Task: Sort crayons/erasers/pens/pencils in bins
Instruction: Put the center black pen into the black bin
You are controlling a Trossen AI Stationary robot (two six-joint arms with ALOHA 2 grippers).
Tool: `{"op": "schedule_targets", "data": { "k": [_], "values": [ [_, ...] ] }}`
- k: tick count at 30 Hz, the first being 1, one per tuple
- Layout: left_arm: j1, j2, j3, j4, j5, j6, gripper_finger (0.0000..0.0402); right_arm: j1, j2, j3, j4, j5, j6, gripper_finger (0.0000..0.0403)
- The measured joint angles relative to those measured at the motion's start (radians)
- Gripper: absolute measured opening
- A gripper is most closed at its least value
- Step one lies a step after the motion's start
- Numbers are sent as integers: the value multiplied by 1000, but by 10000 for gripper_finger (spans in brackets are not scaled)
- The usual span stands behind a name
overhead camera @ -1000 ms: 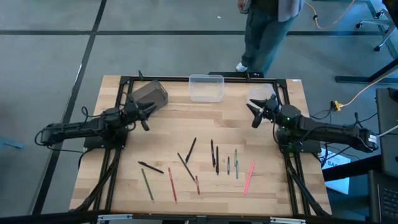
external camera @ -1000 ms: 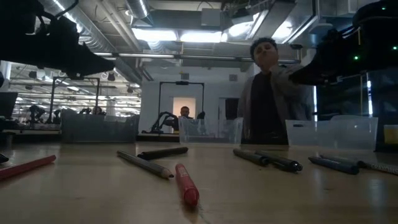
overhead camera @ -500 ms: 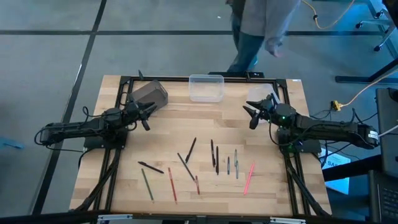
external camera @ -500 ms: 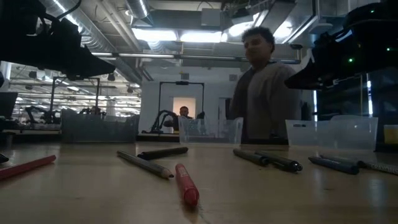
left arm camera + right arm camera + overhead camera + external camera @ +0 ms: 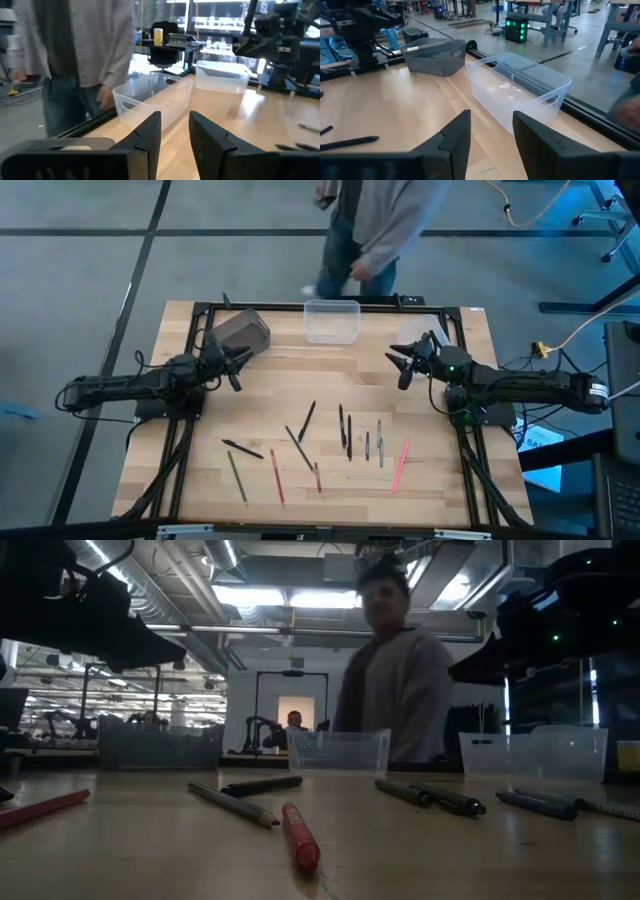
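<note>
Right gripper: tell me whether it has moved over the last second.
Yes. In the high view the right gripper has crept left toward the table's middle, away from the whitish bin and closer to the clear bin.

dark grey bin, red crayon

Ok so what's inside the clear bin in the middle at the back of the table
The clear bin looks empty: its floor shows through in the right wrist view, with no sticks in it. The sticks lie out on the table.
</note>
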State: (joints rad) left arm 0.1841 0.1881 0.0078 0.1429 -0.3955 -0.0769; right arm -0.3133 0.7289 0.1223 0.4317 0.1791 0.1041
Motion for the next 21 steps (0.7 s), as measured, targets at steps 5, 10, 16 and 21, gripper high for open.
{"op": "schedule_targets", "data": {
  "k": [5, 10, 16, 21],
  "values": [
    [-31, 41, 0, 1, -7, -3, 92, 0, 38, 0, 39, 0, 20, 152],
    [-37, 54, 0, 0, -51, 0, 92, 0, 68, 3, 64, 0, 19, 152],
    [-37, 54, 0, 1, -59, 0, 92, 0, 149, 64, 64, -42, 8, 152],
    [-37, 55, 0, 0, -59, 15, 92, 0, 247, 122, 62, -50, -46, 152]
  ]
}}
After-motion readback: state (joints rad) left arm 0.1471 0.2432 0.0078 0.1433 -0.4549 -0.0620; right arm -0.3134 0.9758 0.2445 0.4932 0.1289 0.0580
